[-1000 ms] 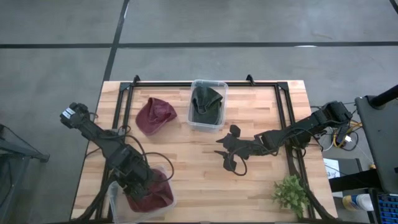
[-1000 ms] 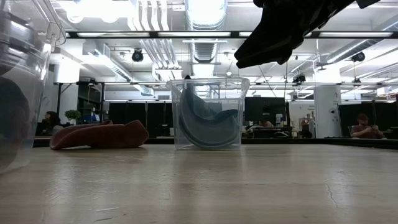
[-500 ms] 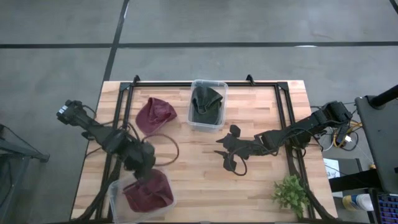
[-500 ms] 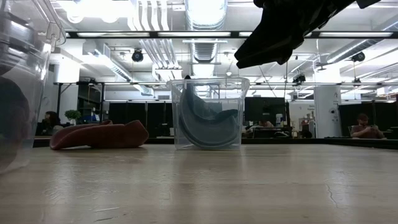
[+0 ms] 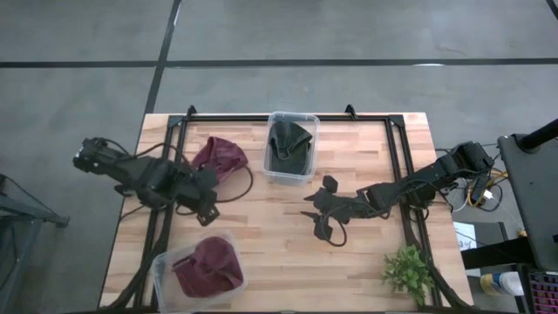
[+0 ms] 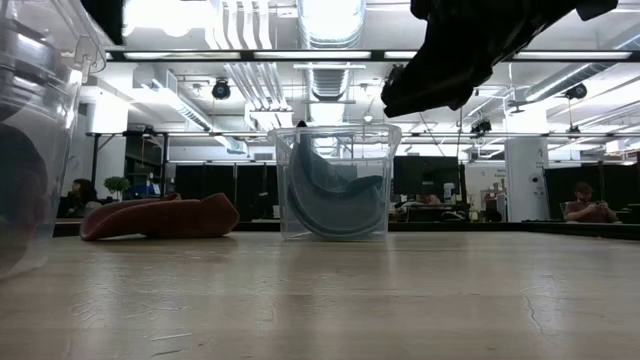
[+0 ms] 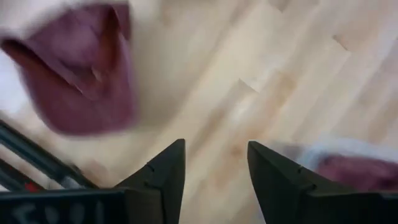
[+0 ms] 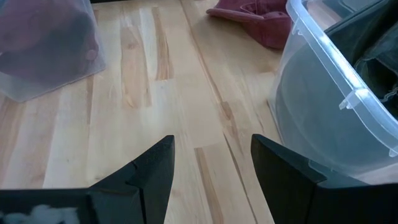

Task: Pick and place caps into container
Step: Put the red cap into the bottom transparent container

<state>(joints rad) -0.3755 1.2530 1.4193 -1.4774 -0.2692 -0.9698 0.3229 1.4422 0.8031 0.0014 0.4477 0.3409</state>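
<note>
Overhead, the left gripper (image 5: 207,207) hangs with its jaws apart and empty over bare wood, between the loose maroon cap (image 5: 218,160) near the table's far edge and the near bin (image 5: 162,264) at the front left corner. The right gripper (image 5: 319,216), jaws also apart and holding nothing, hovers over the middle of the table (image 5: 270,244), just in front of the far bin (image 5: 307,159). Its fingers (image 8: 152,171) frame bare planks, with that bin's clear wall (image 8: 323,118) close by and the loose cap (image 8: 258,18) lying beyond. The surface is pale butcher-block wood, edged by a black frame (image 5: 394,153), standing on a grey concrete floor. At table height, the room behind shows ceiling ducts, strip lights and a seated person (image 6: 585,203) far off. The far bin, clear plastic, holds a dark olive cap (image 5: 288,146). The near bin holds a maroon cap (image 5: 209,267). A small green plant (image 5: 408,272) stands at the front right corner.
</note>
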